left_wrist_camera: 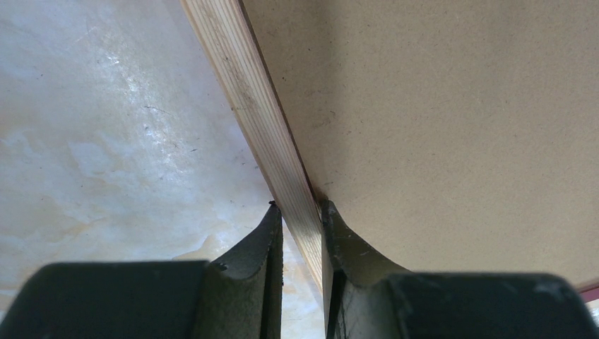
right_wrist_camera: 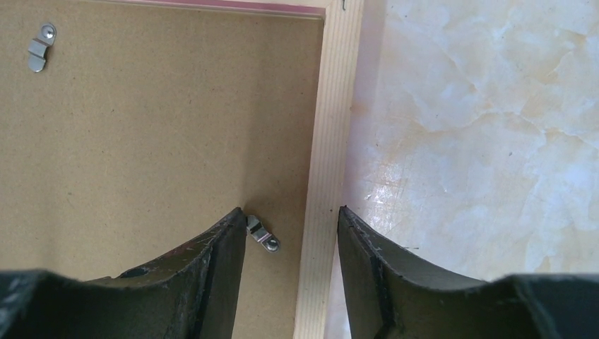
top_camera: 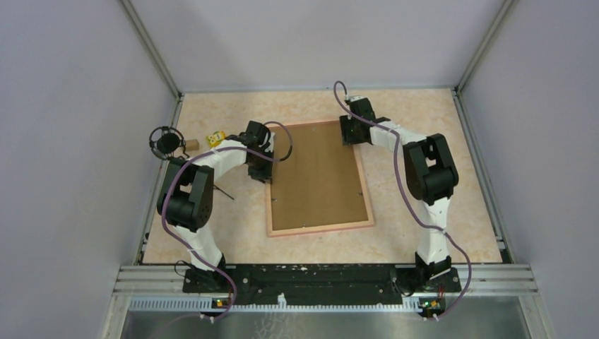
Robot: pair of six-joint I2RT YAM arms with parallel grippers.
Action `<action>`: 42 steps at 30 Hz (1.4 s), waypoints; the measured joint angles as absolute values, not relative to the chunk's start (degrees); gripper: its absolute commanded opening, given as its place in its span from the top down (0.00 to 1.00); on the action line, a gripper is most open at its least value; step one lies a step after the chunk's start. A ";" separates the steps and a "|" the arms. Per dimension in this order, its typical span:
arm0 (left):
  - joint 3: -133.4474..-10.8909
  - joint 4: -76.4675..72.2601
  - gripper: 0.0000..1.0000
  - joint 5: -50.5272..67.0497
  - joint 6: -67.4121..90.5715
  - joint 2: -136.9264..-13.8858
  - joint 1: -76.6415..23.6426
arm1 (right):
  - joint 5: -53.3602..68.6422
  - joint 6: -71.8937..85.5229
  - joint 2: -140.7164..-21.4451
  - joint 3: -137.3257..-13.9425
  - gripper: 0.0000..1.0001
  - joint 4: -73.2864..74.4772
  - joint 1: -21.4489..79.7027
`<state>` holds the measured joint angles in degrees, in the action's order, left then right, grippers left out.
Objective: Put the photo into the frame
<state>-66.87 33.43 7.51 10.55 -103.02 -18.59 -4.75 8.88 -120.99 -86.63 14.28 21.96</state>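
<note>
Marbled beige table (top_camera: 424, 141) carries the frame (top_camera: 319, 228) back-up at its middle, with the brown backing board (top_camera: 318, 176) inside. My left gripper (left_wrist_camera: 300, 212) is clamped on its left rail, and my right gripper (right_wrist_camera: 291, 215) stands spread astride the right rail. Only the right wrist view shows the small metal clips (right_wrist_camera: 263, 235) up close.

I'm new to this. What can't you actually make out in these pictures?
Photo: in no view; if it sits in the frame, the backing board covers it.
Frame's front: faces down, every view.
Yellow thing and black thing, top view: too small to identify.
</note>
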 measured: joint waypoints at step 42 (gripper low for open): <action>-67.55 36.36 0.91 8.67 11.14 -103.79 -18.59 | -9.45 23.59 -110.26 -70.74 1.00 11.03 21.06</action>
